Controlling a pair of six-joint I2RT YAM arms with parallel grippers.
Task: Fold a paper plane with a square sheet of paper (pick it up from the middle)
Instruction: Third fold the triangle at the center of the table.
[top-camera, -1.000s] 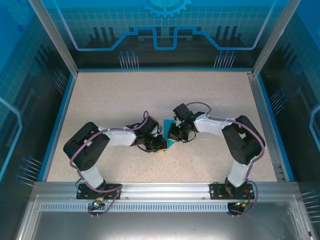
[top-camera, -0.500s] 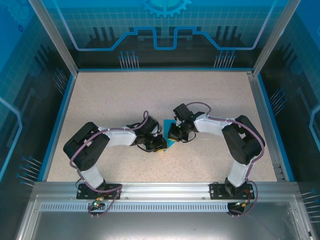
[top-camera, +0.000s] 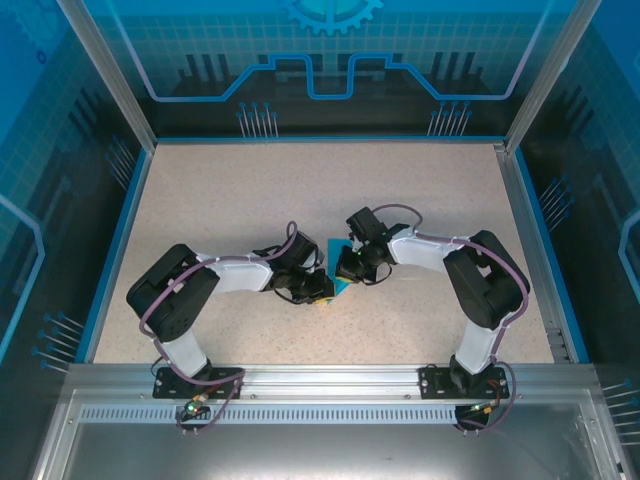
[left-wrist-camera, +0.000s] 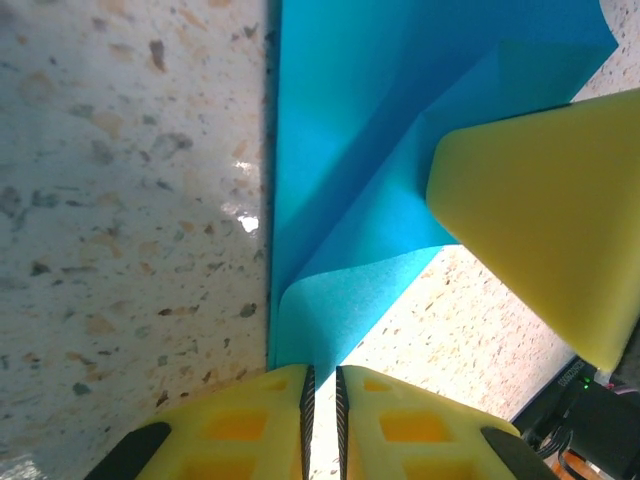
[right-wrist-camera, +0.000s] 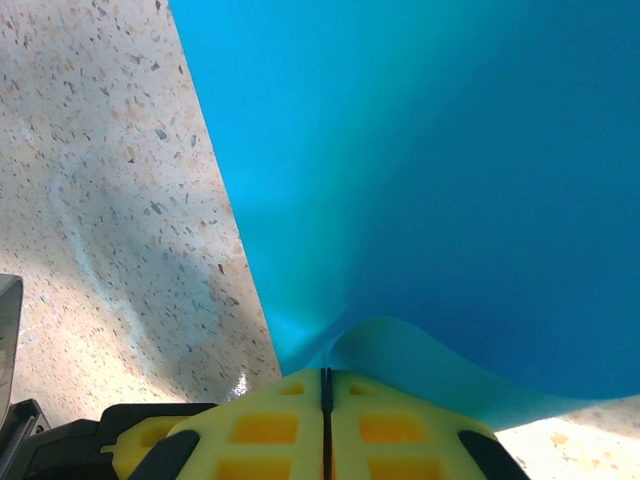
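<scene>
**Paper Only Partly Folded**

The blue sheet of paper (left-wrist-camera: 350, 120) lies with one edge at the part-open left hand (left-wrist-camera: 322, 385). Another edge is pinched by the closed right hand (right-wrist-camera: 324, 385). The sheet is spread just ahead of both hands, on the speckled surface (left-wrist-camera: 120, 200). A slanted fold is seen (maybe more), but no pointed shape is made yet, so most of the folding is judged to be left.

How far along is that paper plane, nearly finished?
Done: the blue sheet already carries a diagonal fold or two. In hand: the right gripper pinches an edge; the left gripper is part open at another. Left: it is no pointed dart yet, so more folds remain.
</scene>
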